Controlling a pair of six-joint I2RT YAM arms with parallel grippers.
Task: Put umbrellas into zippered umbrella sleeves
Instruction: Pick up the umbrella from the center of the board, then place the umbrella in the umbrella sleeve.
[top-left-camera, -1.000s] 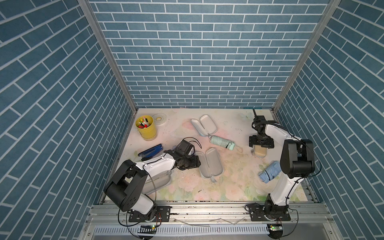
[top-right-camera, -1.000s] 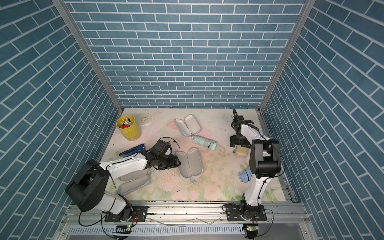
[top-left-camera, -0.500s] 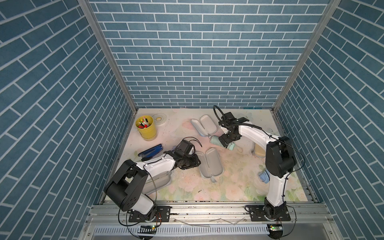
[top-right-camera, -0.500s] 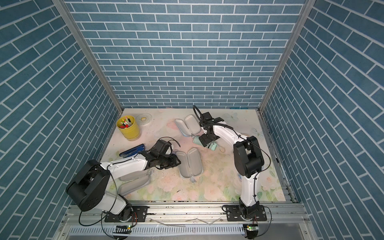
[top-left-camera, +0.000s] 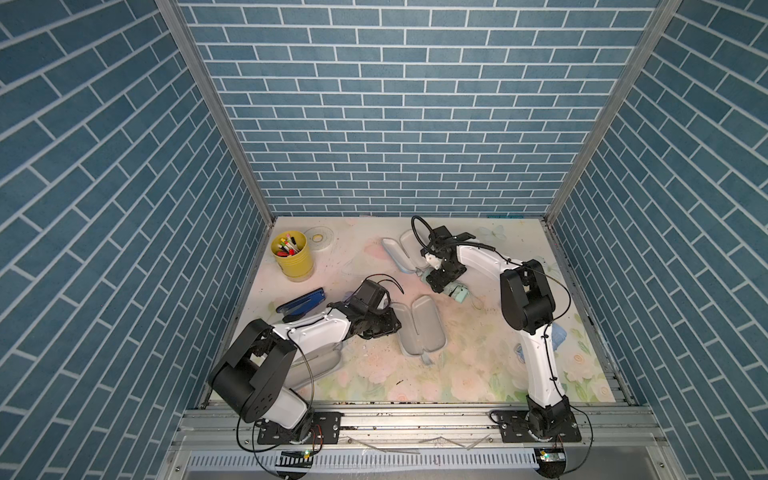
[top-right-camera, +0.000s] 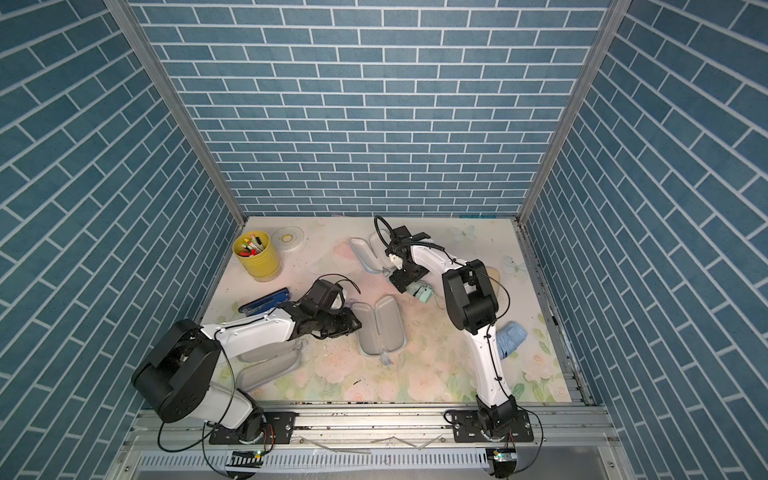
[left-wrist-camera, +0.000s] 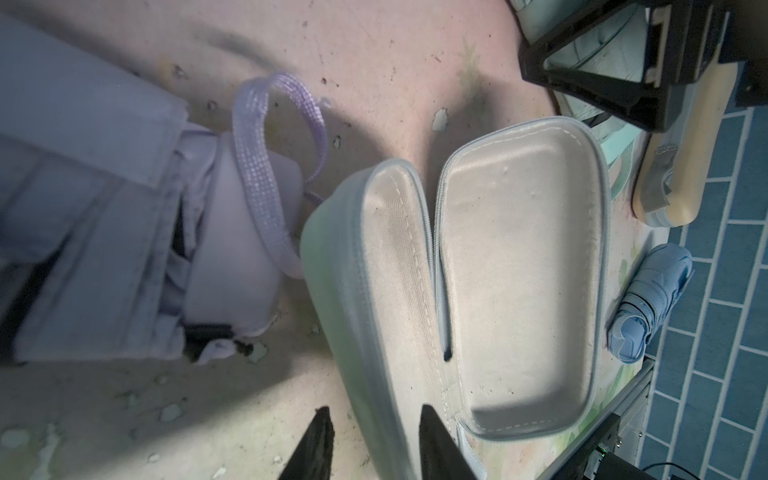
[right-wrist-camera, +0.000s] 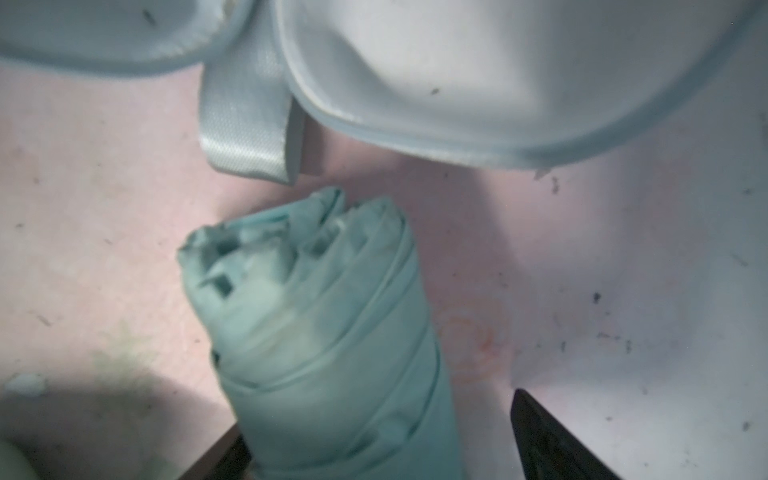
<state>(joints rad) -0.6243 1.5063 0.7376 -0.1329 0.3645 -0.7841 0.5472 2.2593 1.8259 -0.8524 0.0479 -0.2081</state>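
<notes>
Gaping oblong clamshell sleeve (left-wrist-camera: 519, 270), grey-lined

blue brick walls (top-left-camera: 395, 124), floral tabletop (top-left-camera: 457, 374)

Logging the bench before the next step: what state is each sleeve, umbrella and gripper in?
mint sleeve: open, empty
blue sleeve: open
front sleeve: open
beige sleeve: looks closed
mint umbrella: rolled, outside any sleeve
lilac umbrella: rolled, lying beside mint sleeve
light blue umbrella: rolled, outside any sleeve
left gripper: jaws astride mint sleeve's wall, grip unclear
right gripper: jaws open around mint umbrella
</notes>
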